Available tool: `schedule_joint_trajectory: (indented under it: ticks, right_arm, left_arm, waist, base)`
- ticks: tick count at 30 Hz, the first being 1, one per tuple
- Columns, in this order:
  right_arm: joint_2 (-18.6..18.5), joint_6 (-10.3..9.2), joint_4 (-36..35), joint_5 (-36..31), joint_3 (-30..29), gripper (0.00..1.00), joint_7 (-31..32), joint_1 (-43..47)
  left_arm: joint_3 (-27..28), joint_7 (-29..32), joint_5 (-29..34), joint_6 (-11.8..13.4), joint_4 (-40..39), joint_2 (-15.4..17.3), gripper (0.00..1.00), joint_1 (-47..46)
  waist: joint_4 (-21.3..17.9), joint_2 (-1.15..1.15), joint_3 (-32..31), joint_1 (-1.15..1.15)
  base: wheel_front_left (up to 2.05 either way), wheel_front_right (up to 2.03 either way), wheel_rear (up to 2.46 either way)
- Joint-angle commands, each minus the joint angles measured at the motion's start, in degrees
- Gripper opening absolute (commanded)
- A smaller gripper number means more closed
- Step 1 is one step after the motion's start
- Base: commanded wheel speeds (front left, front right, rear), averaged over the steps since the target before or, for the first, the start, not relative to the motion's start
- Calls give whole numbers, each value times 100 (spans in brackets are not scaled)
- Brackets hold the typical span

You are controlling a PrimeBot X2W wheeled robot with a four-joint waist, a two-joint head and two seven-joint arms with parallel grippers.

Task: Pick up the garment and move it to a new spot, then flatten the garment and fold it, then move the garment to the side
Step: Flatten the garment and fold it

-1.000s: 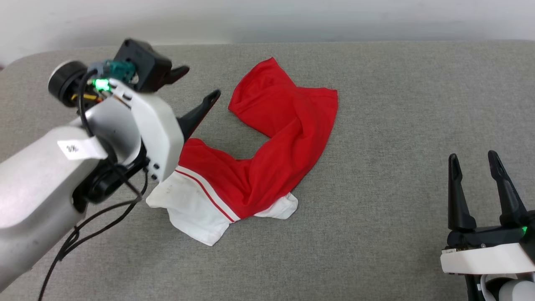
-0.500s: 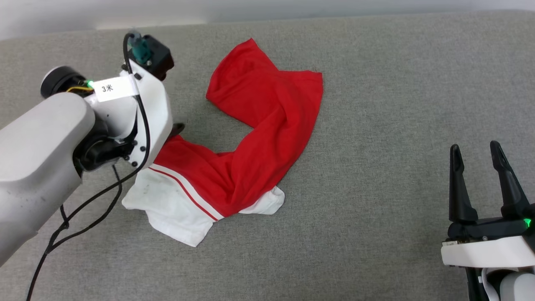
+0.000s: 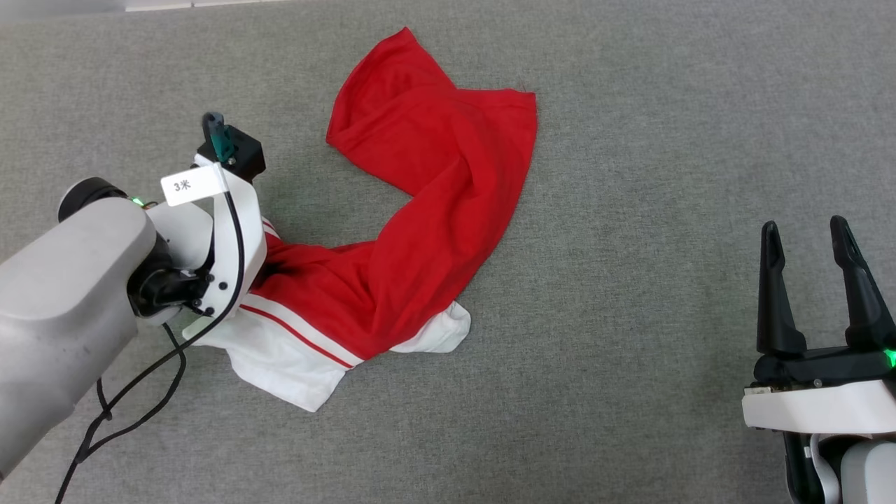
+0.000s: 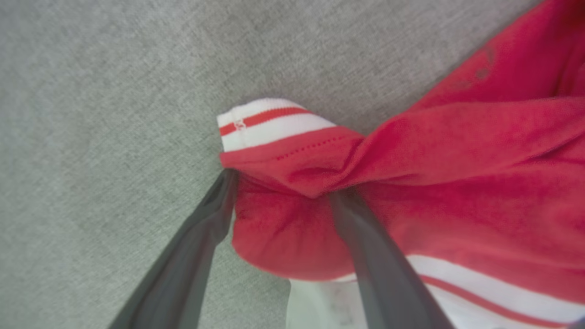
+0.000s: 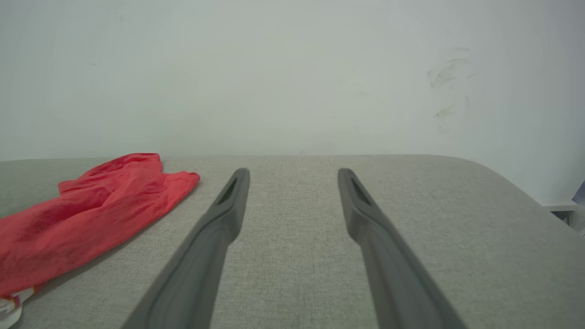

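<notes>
While your left gripper stands wide open astride a bunched red fold of the shirt, nothing is clamped. The shirt lies crumpled left of centre on the grey pad, bent like a boomerang. Its white sleeve is nearest the robot, beside that gripper, and its long red body runs diagonally away and rightward, then turns back toward the far hem. Your right gripper, equally spread and empty, hovers well apart at the right.

Your left gripper has its tips hidden under a fold of the garment, and around that fold the cloth looks blurry.
</notes>
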Motion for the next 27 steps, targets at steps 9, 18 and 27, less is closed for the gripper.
schedule_joint_trajectory:
  ticks: [9,18,27]
  right_arm:
    - [10,-2,35,9,-76,100,-11,46]
    - [9,-2,32,68,-4,100,-11,77]
    - [10,-2,-23,149,1,100,-11,-53]
  left_arm:
    - [87,-1099,256,-66,-124,-107,0,-189]
    - [374,-1760,384,-72,-894,-88,0,-678]
    - [197,-2015,561,-71,-813,-842,0,-866]
  waist:
    - [199,0,-294,0]
    - [159,0,-488,0]
    - [-223,0,-218,0]
  base:
    - [0,0,0]
    - [0,0,0]
    - [0,0,0]
